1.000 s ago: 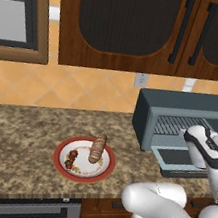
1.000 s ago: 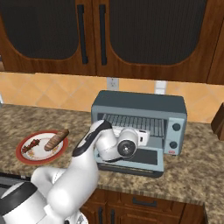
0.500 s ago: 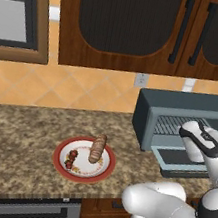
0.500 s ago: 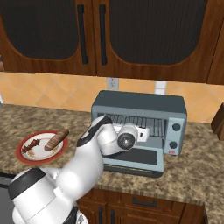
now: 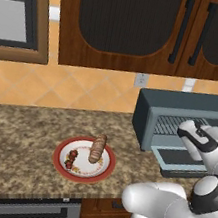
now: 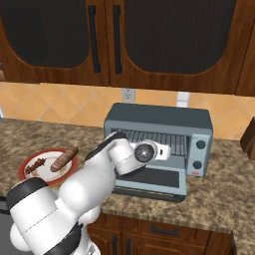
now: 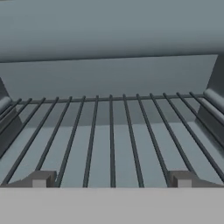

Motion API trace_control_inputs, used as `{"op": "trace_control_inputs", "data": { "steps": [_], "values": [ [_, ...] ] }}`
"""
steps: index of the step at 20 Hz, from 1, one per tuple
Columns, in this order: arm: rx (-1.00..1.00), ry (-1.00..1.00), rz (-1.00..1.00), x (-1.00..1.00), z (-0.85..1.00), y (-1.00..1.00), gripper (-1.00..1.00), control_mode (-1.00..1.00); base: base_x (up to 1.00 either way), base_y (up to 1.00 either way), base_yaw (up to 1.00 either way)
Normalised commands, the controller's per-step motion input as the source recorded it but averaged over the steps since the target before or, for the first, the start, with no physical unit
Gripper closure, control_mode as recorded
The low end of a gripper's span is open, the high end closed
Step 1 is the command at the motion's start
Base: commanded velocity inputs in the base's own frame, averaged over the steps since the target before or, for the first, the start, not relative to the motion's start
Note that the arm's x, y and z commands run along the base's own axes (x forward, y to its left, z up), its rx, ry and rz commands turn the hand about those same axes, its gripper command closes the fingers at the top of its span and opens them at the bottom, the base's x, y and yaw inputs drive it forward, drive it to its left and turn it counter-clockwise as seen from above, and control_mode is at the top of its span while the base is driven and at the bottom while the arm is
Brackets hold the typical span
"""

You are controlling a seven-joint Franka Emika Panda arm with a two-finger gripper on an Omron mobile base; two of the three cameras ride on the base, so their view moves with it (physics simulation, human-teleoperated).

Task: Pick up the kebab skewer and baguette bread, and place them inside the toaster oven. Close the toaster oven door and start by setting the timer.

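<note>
- I see the short brown scored baguette bread on the red-rimmed white plate, long axis running from near me toward the back wall.
- The small dark-red chunked kebab skewer lies just left of it, roughly parallel.
- The blue-grey metal toaster oven has its glass-windowed door dropped flat.
- My two-finger gripper is spread wide and empty, fingertips over the wire rack.

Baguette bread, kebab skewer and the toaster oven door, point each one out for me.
baguette bread [image 5: 97,148], left base view, middle of the crust.
kebab skewer [image 5: 71,158], left base view, the red chunks.
toaster oven door [image 6: 158,178], right base view, its dark glass window.
</note>
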Motion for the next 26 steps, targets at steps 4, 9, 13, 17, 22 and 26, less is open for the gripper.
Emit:
{"op": "trace_control_inputs", "data": {
  "steps": [4,9,13,17,22,26],
  "values": [
    [0.00,0.04,0.00,0.00,-0.22,-0.01,-1.00,-1.00,0.00,0.00,0.00],
    [0.00,0.00,0.00,0.00,-0.33,0.00,-1.00,-1.00,0.00,0.00,0.00],
    [0.00,-0.01,0.00,0.00,-0.04,0.00,-1.00,-1.00,0.00,0.00,0.00],
    [0.00,-0.02,0.00,0.00,0.02,0.00,-1.00,-1.00,0.00,0.00,0.00],
    [0.00,-0.03,0.00,0.00,0.03,0.00,-1.00,-1.00,0.00,0.00,0.00],
    [0.00,-0.13,0.00,0.00,0.01,0.00,-1.00,-1.00,0.00,0.00,0.00]
  ]
}}
